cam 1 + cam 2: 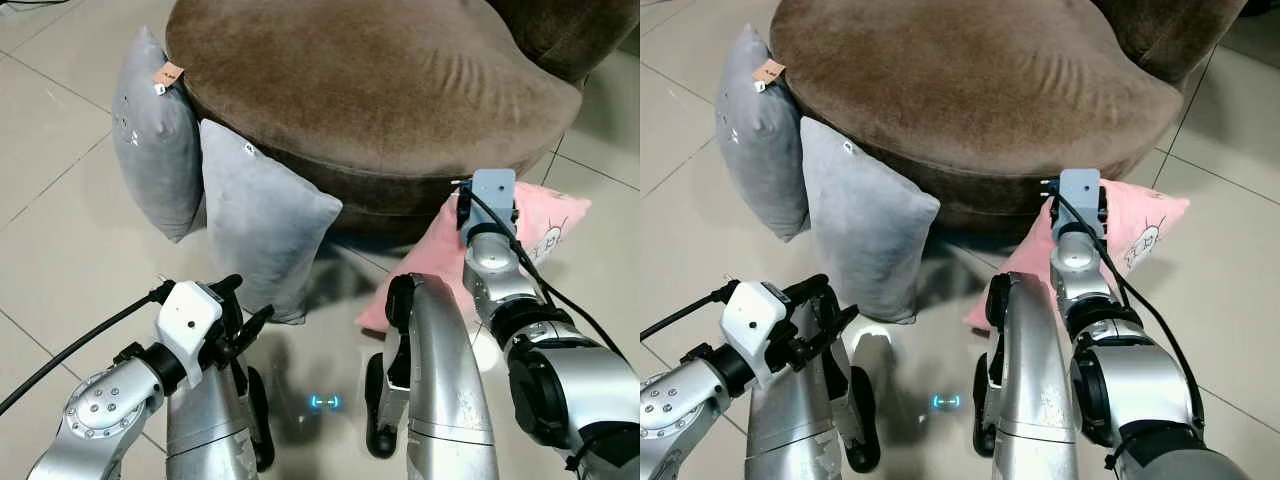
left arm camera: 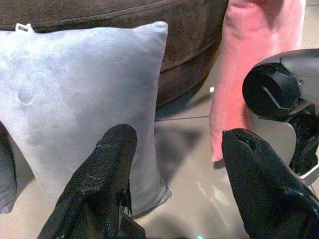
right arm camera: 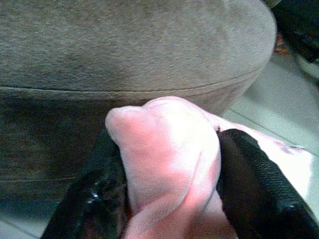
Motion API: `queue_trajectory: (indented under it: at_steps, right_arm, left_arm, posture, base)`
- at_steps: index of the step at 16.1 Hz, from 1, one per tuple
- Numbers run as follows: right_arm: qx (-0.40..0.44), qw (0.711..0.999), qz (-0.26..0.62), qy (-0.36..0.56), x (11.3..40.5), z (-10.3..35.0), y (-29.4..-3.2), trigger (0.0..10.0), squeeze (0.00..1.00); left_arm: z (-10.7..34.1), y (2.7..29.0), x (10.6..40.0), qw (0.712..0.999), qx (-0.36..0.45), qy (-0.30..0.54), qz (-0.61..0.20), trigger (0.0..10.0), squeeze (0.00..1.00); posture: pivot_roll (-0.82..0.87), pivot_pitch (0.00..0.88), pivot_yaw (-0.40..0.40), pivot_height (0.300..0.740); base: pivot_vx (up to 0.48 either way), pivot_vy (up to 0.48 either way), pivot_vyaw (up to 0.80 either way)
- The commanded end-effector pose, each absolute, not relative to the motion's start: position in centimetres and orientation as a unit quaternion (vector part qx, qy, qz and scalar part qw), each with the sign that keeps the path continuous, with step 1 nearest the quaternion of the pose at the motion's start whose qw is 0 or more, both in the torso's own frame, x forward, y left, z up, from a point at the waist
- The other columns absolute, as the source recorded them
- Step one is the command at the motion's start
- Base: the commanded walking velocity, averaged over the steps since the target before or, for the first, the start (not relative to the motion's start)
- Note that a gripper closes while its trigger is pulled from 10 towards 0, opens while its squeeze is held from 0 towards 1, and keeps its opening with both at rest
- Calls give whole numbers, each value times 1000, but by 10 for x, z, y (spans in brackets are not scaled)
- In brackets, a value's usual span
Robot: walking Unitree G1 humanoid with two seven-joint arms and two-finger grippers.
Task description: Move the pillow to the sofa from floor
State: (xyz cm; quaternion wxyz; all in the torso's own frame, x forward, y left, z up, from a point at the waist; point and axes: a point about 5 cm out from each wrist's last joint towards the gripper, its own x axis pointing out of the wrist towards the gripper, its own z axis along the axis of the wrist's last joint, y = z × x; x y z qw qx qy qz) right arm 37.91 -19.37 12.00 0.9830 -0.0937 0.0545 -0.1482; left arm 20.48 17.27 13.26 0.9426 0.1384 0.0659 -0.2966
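Observation:
A pink pillow (image 1: 552, 222) stands on the tiled floor, leaning against the front right of the brown sofa (image 1: 370, 80). My right gripper (image 3: 169, 164) is shut on the pillow's upper corner, and pink fabric bulges between its black fingers (image 3: 259, 184). In the left eye view that wrist (image 1: 492, 205) sits right at the pillow's top edge. My left gripper (image 1: 247, 305) is open and well above the floor. It is just in front of a grey pillow (image 1: 262, 225) and apart from it.
A second grey pillow (image 1: 150, 140) with a tan tag leans on the sofa's left side. My own silver legs (image 1: 440, 380) stand between the arms. Pale floor tiles (image 1: 60, 250) lie open to the left.

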Motion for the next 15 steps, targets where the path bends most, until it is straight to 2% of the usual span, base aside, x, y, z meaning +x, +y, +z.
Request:
queue_trajectory:
  at_steps: [1, 15]
  right_arm:
    - [-76, 982, -151, 87, 373, 105, -197, 0, 0]
    - [-41, 983, -158, 87, 366, 98, -206, 0, 0]
  left_arm:
    - [130, 174, 201, 940, 139, 76, -301, 10000, 0]
    - [128, 169, 208, 941, 138, 66, -303, 10000, 0]
  posture:
    - [162, 359, 4, 421]
    - [141, 286, -2, 421]
  base:
    - [0, 0, 0]
    - [0, 0, 0]
